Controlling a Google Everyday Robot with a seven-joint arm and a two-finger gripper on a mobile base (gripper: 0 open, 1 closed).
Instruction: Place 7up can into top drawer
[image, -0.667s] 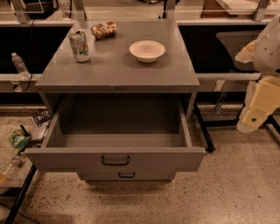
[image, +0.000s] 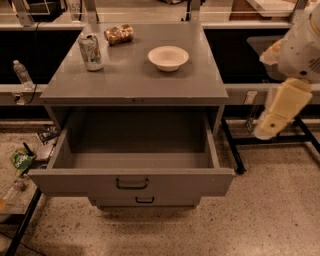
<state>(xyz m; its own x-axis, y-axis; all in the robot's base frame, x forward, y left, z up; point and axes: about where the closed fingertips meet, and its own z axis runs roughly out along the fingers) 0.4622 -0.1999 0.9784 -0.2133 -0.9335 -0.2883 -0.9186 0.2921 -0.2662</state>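
Note:
The 7up can (image: 90, 51) stands upright on the grey cabinet top (image: 135, 80), at its back left. The top drawer (image: 132, 181) is pulled wide open below the cabinet top; its inside shows nothing in it, and a dark bar handle sits on its front. My gripper (image: 264, 131) hangs at the end of the cream-white arm (image: 295, 55) at the right, beyond the drawer's right side and far from the can. It holds nothing that I can see.
A brown patterned can (image: 119, 34) lies on its side at the back of the top. A white bowl (image: 168, 57) sits right of centre. A narrower drawer front (image: 145, 200) is below. A plastic bottle (image: 21, 72) and litter (image: 22, 160) lie at the left.
The arm and gripper at the right have moved a little to the left and slightly up, toward the cabinet. The can, bowl and drawer have not moved.

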